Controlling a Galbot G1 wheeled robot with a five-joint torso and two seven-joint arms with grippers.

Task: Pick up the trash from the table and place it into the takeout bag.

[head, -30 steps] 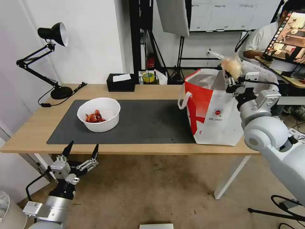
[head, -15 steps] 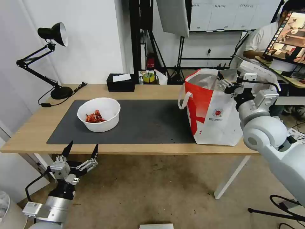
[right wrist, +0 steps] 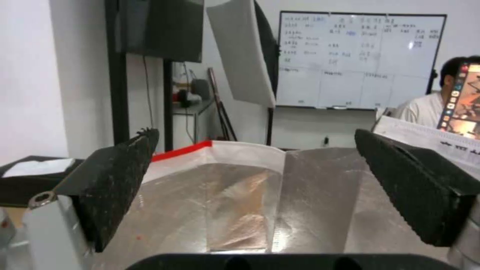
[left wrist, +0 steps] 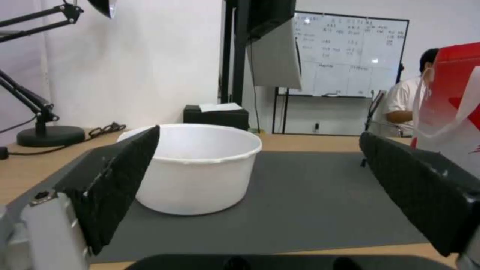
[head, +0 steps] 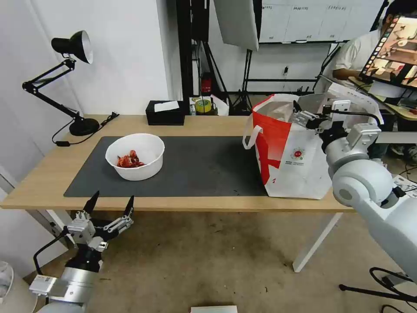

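The white bowl [head: 135,156] with red shells [head: 128,160] is the one piece of trash in sight on the table [head: 204,126]. It sits on the dark grey mat [head: 200,167], just beyond the tips of the left gripper [head: 110,203], and in the left wrist view it lies ahead, nearer one finger than the other. That gripper waits in front of the table's near edge with its fingers [left wrist: 117,176] spread wide and nothing between them.

The right gripper [head: 304,114] hovers at the mouth of the takeout bag [head: 292,152]. Its fingers [right wrist: 117,176] are spread apart and empty, and the silver foil lining [right wrist: 260,202] lies directly beyond them in the right wrist view. I judge this to be the drop-off step, with the gripper empty over the opening.

The next move, as I read it, belongs to the bowl. It calls for moving the left gripper forward and down to the bowl and closing one finger inside the rim and one outside. The bowl then needs to stay level on the way to the bag, so the shells do not spill.
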